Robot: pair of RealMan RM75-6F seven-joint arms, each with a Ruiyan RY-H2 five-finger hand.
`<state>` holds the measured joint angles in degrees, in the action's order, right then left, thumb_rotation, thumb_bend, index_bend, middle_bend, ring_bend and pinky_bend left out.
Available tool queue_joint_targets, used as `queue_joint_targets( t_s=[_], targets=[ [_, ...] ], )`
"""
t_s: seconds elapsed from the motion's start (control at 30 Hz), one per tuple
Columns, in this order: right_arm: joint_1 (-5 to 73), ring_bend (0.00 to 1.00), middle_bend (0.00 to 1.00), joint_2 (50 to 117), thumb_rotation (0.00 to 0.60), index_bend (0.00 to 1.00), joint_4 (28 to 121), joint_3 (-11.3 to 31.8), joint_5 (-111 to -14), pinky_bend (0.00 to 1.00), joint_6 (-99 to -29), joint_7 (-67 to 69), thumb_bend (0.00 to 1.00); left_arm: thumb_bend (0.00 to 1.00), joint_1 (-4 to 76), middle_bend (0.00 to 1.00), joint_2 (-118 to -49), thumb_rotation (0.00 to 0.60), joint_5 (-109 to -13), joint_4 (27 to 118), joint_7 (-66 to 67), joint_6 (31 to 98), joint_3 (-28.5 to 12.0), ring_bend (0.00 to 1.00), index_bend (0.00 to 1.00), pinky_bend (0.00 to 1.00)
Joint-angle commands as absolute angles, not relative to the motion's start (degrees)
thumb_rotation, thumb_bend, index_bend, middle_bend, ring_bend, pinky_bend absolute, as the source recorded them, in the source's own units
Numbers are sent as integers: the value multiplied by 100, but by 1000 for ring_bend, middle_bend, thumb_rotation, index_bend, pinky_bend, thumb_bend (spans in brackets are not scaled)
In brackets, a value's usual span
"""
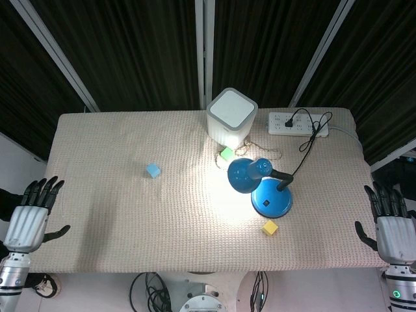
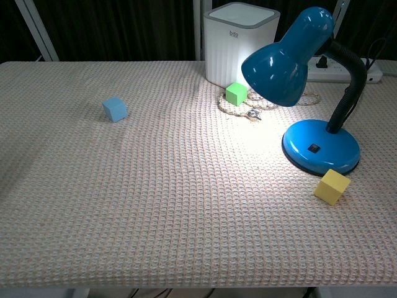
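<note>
Yellow cube (image 2: pixel 332 186) lies touching the front edge of the blue lamp (image 2: pixel 321 146) base, nearest your right hand (image 1: pixel 392 224). Both hands, left hand (image 1: pixel 31 214) included, hang off the table, fingers spread, holding nothing. Judged light, rigid, likely foam or wood: take it across opposite flat faces, clear of the lamp.

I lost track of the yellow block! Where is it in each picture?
Head view: the yellow block sits low and right of centre, just below the blue lamp's base.
Chest view: the yellow block is at the right, in front of the lamp's base.
Shared landmark: the blue lamp's round base, right beside the block in both.
</note>
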<state>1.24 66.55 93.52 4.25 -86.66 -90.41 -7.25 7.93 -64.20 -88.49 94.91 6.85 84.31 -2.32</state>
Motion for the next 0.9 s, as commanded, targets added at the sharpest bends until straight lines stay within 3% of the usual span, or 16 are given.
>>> queue_joint_targets(
  t_s=[0.03, 0.8, 0.9],
  targets=[
    [119, 0, 0, 6648, 600, 0, 9356, 424, -8672, 0, -9044, -721, 286, 59, 796, 8, -6421, 600, -8859, 9487, 686, 8432, -227, 0, 41, 32],
    [156, 0, 0, 6448, 600, 0, 9453, 168, -8853, 1, -8716, -1093, 316, 60, 857, 8, -6366, 600, -8849, 9544, 741, 8311, -190, 0, 41, 33],
    [216, 103, 51, 6508, 600, 0, 9474, 185, -8942, 134, -8707, -1324, 338, 60, 834, 8, -6343, 600, -8868, 9555, 663, 8364, -186, 0, 41, 33]
  ],
)
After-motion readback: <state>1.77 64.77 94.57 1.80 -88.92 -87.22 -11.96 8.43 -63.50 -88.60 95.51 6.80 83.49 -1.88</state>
